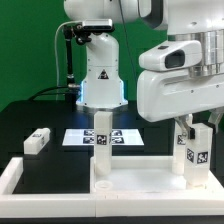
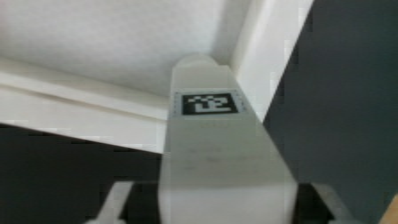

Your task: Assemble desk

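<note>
gripper (image 1: pixel 195 130) clamped on the short white plastic block leg (image 2: pixel 214 150), likely light, rigid, slick: best held square across its flat sides

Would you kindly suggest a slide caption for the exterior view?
Gripper clamps a tagged white leg at the tabletop panel's corner; a second leg stands upright, a third leg lies loose.

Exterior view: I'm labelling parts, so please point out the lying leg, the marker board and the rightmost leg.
lying leg (image 1: pixel 37 140), exterior view, its top face.
marker board (image 1: pixel 78 138), exterior view, its left tagged part.
rightmost leg (image 1: pixel 192 156), exterior view, its tag.
</note>
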You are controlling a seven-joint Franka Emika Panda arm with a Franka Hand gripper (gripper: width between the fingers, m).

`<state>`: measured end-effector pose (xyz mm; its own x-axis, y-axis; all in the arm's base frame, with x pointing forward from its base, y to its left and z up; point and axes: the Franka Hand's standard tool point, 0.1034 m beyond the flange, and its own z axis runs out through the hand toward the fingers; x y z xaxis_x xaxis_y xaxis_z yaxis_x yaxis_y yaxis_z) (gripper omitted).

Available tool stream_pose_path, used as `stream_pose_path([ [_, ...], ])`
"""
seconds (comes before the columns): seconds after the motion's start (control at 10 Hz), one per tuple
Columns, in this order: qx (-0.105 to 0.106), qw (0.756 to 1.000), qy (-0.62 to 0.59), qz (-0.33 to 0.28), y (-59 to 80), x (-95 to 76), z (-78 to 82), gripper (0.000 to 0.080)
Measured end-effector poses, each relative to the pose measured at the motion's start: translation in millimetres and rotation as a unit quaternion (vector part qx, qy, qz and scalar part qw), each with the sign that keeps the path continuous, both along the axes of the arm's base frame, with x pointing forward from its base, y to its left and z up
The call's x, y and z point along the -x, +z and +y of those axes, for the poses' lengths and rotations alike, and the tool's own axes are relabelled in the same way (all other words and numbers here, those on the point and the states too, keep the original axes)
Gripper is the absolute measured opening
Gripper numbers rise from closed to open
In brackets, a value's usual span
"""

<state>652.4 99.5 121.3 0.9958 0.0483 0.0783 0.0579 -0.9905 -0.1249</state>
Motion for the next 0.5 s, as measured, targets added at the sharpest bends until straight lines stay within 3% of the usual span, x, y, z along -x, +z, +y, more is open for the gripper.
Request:
stream_pose_path([
  [0.4,-0.023,0.975,-0.222,0.018,-0.5,0.9,-6.0,0.0290],
  [0.5,-0.023,0.974,-0.223,0.018,-0.5,0.9,-5.9,0.0290],
])
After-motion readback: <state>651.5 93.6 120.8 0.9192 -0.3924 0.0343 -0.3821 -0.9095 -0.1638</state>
